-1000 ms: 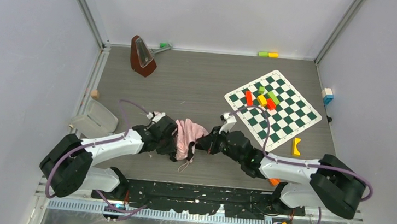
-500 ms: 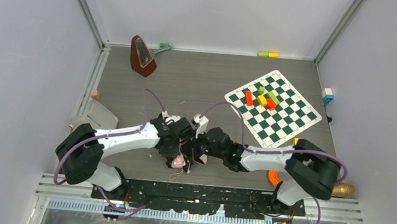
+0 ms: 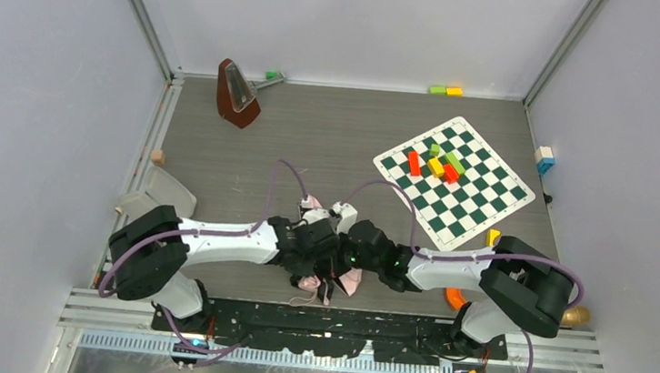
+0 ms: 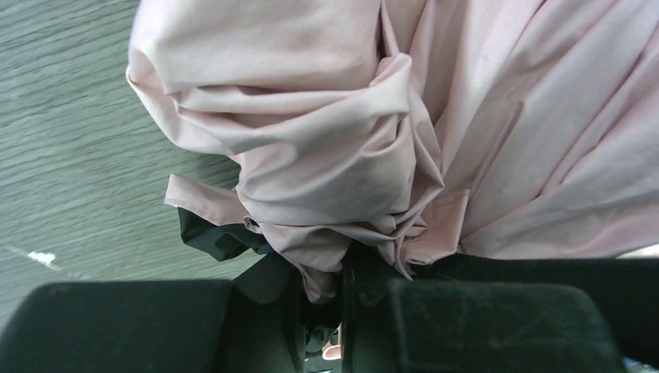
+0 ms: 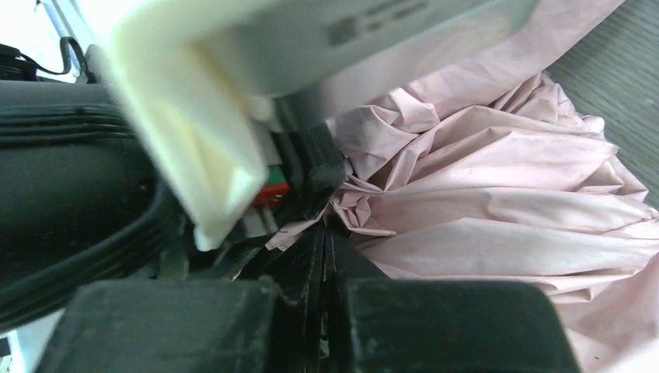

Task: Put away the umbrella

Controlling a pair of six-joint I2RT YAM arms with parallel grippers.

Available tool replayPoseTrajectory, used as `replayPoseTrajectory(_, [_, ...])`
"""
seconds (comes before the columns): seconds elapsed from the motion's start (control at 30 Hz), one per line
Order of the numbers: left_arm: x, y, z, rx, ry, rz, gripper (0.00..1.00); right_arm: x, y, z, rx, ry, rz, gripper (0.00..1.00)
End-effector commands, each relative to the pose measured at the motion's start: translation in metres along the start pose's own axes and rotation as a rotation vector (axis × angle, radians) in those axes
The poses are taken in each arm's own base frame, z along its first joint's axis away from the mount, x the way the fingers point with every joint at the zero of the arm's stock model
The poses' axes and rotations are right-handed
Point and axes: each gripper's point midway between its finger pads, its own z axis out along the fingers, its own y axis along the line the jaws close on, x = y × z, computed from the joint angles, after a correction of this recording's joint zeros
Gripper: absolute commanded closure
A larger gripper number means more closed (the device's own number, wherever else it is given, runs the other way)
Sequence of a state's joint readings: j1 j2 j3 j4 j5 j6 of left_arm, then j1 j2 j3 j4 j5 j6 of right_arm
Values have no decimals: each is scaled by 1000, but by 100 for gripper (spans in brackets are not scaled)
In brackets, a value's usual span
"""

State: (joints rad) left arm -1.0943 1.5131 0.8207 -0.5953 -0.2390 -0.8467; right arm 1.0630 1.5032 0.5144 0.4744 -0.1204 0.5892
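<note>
Table (image 3: 313,139) centre-back lies open; metronome (image 3: 237,93) stands far left, chessboard (image 3: 481,196) carrying coloured blocks (image 3: 438,167) fills the right side.

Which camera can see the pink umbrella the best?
The left wrist view: the umbrella fills it with pink folds. The right wrist view shows only part of it. From above, only small pink bits peek out.
</note>
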Motion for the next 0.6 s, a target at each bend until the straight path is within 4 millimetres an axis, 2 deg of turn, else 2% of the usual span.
replayPoseTrajectory(0.0, [-2,-83,-3,393,-50,-61,81,23,-32,-8,160,113,19,95])
replayPoseTrajectory(0.1, [-6,-75,-13,422,-115,-92,69,41,-50,-5,216,182,39,95])
replayPoseTrajectory(0.3, [1,-48,-32,396,-149,-88,48,76,-86,5,334,260,78,95])
replayPoseTrajectory(0.4, [1,-36,-45,392,-178,-100,39,86,-94,6,344,278,93,94])
replayPoseTrajectory(0.57, [-4,-19,-77,415,-239,-119,32,96,-105,4,383,321,64,95])
